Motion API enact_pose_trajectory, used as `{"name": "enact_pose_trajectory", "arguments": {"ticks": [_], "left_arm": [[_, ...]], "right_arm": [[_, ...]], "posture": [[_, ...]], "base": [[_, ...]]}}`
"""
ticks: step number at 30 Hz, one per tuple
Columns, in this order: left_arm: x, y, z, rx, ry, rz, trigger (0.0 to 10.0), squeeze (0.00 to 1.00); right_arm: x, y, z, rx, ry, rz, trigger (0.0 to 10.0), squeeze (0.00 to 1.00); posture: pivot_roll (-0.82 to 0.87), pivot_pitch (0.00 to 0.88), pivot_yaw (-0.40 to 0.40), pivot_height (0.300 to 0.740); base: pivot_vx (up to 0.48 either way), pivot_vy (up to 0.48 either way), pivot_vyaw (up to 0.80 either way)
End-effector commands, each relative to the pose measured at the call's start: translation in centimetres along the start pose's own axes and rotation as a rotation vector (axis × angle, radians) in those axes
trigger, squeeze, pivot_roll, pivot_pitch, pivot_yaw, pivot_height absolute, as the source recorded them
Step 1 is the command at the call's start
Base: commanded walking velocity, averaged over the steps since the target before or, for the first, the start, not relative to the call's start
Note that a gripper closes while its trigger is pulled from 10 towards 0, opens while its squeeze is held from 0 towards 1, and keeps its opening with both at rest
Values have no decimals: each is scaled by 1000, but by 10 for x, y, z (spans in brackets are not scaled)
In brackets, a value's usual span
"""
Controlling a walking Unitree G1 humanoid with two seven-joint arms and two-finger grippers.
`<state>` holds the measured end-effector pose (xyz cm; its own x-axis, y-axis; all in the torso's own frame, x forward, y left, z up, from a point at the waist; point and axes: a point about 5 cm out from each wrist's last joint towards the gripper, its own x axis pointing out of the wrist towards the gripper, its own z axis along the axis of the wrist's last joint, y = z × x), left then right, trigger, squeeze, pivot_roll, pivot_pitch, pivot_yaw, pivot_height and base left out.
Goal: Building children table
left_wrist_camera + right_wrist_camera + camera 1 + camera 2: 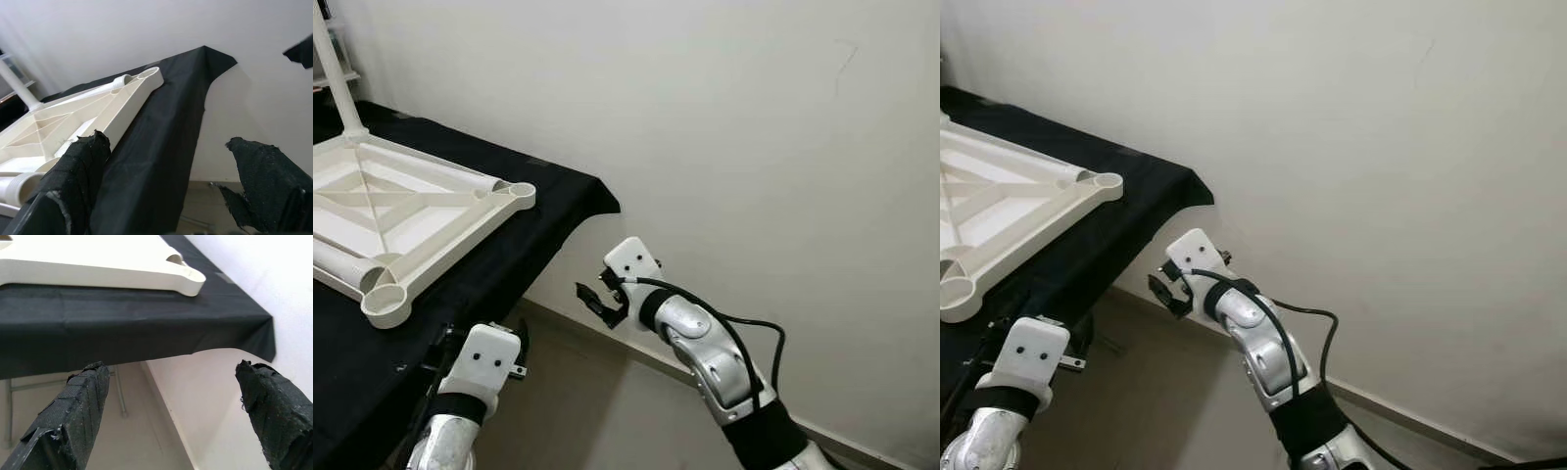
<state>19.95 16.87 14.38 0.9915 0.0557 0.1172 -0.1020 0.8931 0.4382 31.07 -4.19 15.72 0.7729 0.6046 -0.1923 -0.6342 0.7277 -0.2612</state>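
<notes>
A cream plastic children's table top [401, 211] lies upside down on a table draped in black cloth [548, 196], its ribbed underside up. One white leg [337, 73] stands in its far corner socket; the two near corner sockets [386, 299] are round and hollow. My left gripper [460, 352] hangs open at the cloth's front edge, just below the frame. My right gripper [602, 299] is open in the air off the cloth's right corner, pointing toward the table. In the right wrist view its fingers [73, 416] frame the cloth edge and a frame corner [188, 281].
A bare white wall [754, 127] runs close behind and to the right. Brown floor [597, 411] lies below the table edge, and a metal table leg [120, 396] shows under the cloth. A shelf unit [333, 59] stands at the far left.
</notes>
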Motion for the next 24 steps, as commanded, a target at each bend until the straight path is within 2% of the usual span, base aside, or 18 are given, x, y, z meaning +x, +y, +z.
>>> {"name": "enact_pose_trajectory", "arguments": {"ticks": [1,6,15,18,24], "left_arm": [[-2,-1,-1,7,3,12,10000,0],[-2,-1,-2,7,4,23,10000,0],[8,-4,-3,12,-13,-11,10000,0],[14,-5,-5,7,-21,-28,10000,0],[25,-13,-2,-12,-44,-55,10000,0]], "right_arm": [[3,2,1,-19,-5,23,10000,0],[6,3,2,-27,-13,38,10000,0],[6,0,-7,-22,-7,1,10000,0],[5,-8,0,-28,-25,-43,10000,0],[-2,-19,-6,-22,-3,-108,10000,0]], "posture": [[157,0,-189,740],[151,0,-188,740],[89,0,-112,740],[25,0,-64,740],[11,0,-45,740]], "base": [[0,0,0],[0,0,0],[0,0,0],[0,0,0],[0,0,0]]}}
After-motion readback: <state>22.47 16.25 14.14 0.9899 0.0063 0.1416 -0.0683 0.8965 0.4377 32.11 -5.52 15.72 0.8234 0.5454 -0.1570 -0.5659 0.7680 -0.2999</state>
